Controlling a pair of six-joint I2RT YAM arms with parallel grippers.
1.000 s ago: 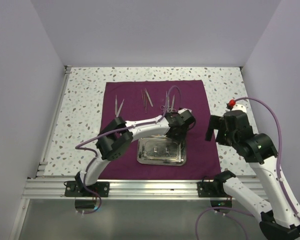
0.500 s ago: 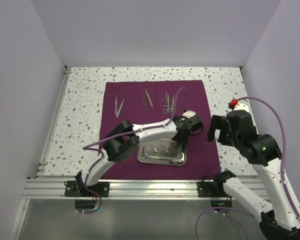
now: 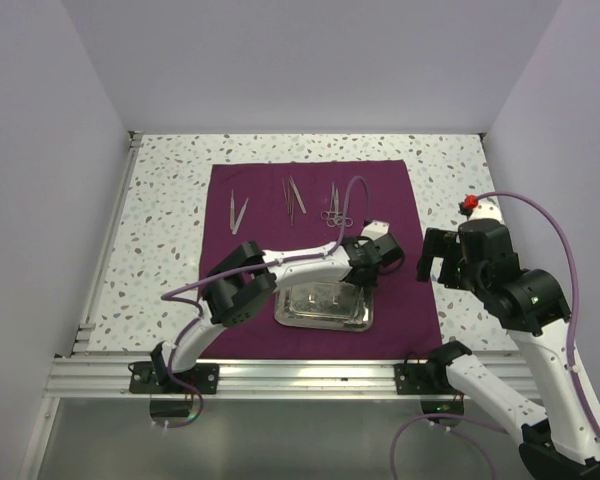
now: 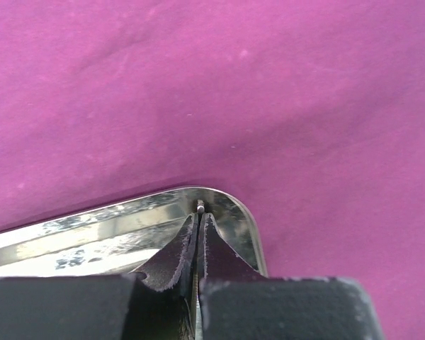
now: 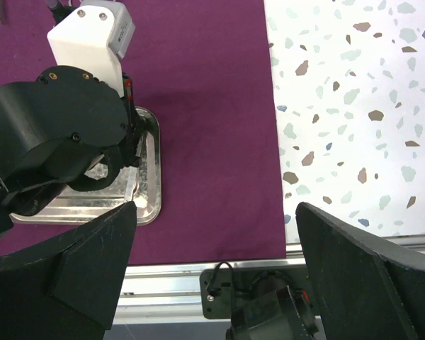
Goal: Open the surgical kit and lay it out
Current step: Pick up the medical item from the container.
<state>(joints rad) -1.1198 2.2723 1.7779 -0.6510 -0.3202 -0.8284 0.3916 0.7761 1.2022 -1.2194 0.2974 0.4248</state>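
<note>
two sets of jaws: left jaws shut at the far right corner of the steel tray (image 3: 320, 323), right jaws open, empty. lift slowly.

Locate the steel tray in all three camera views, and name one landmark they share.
Top external: steel tray at lower centre, lying on the purple cloth.
Left wrist: steel tray at bottom left, the left gripper's shut fingertips inside its rounded corner.
Right wrist: steel tray at the left, partly hidden behind the left gripper.
Shared landmark: the purple cloth under the tray.
</note>
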